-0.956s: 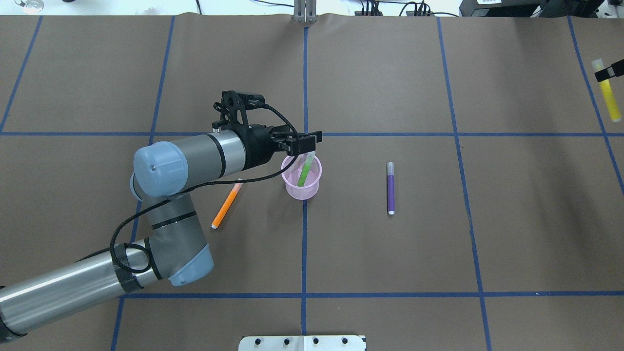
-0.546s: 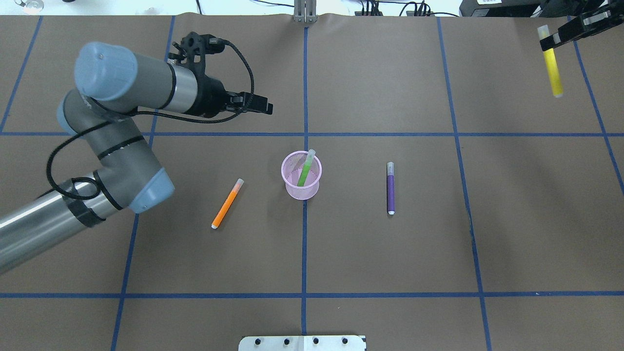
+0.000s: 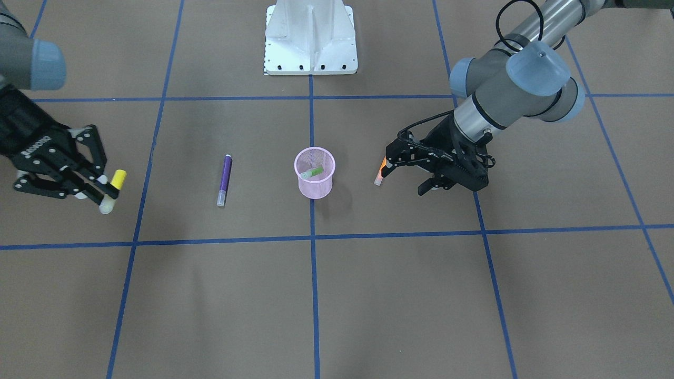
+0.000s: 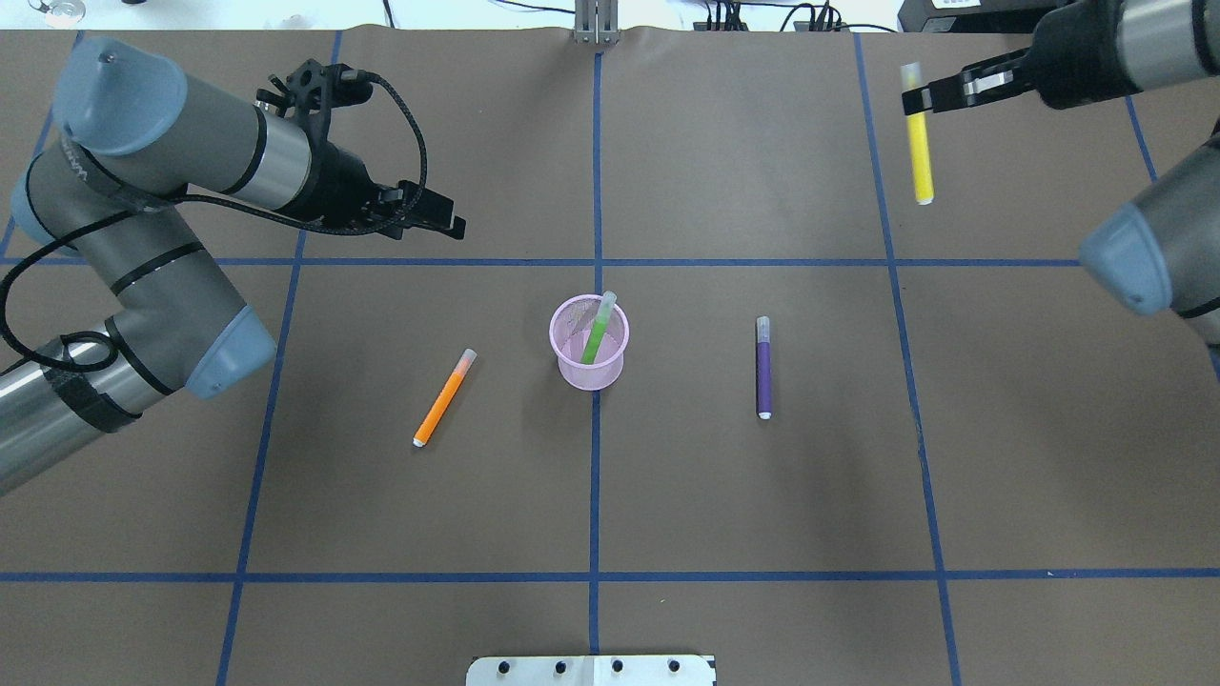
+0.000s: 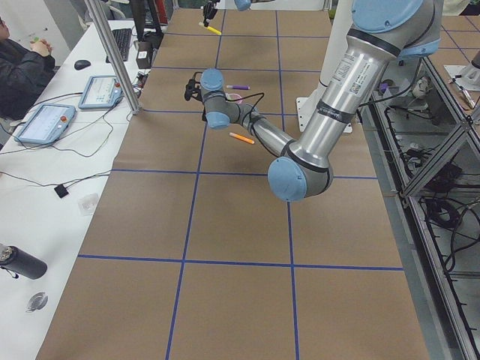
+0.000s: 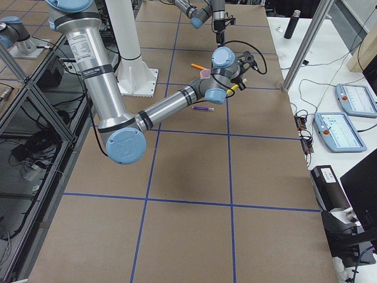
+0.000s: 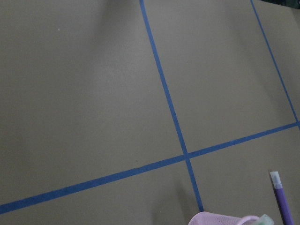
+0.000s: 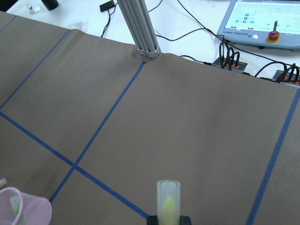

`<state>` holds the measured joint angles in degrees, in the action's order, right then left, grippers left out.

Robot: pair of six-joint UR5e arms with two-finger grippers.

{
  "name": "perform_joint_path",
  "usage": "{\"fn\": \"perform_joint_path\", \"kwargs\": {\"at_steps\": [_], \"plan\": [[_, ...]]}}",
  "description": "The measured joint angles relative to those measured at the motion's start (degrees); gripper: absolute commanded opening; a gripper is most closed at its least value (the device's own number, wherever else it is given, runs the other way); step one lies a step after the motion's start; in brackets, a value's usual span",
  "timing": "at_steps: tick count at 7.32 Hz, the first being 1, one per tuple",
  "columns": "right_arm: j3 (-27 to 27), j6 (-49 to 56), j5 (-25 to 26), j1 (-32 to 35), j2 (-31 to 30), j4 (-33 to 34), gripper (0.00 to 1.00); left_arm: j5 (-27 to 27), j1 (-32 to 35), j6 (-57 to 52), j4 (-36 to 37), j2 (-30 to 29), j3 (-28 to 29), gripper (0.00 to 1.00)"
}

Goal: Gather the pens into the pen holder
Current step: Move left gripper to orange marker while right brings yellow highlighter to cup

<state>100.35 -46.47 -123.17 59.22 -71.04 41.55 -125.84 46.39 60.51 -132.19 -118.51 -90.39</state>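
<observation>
Brown paper tabletop [image 4: 762, 495], blue tape grid [image 4: 596, 476]. Pink round wire-mesh pen holder [image 4: 589, 354] stands mid-table with the green pen [image 4: 598, 335] leaning inside, pale cap over the rim. Orange pen [image 4: 443, 398] lies flat toward the robot's left and purple pen [image 4: 763, 369] flat toward its right, both apart from the holder. Left gripper [image 3: 406, 173] hovers empty, fingers spread. Right gripper [image 4: 917, 95] pinches a yellow pen [image 4: 919, 143] near its cap, aloft far right.
</observation>
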Motion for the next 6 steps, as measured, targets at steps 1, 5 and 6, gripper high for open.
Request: {"fn": "perform_joint_path", "kwargs": {"at_steps": [1,5,6], "plan": [[0.09,-4.90,6.45,-4.99,0.13,-4.38,0.00,0.19,-1.49,-1.63,2.42,0.21,-0.33,0.96],[1.79,-8.62,20.99,-16.82,1.30,-7.92,0.00,10.42,-9.71,-7.94,15.05,0.25,-3.38,0.93],[1.95,-8.63,23.26,-18.82,1.77,-7.91,0.00,12.14,-11.05,-10.85,22.61,0.20,-6.71,0.91]]}}
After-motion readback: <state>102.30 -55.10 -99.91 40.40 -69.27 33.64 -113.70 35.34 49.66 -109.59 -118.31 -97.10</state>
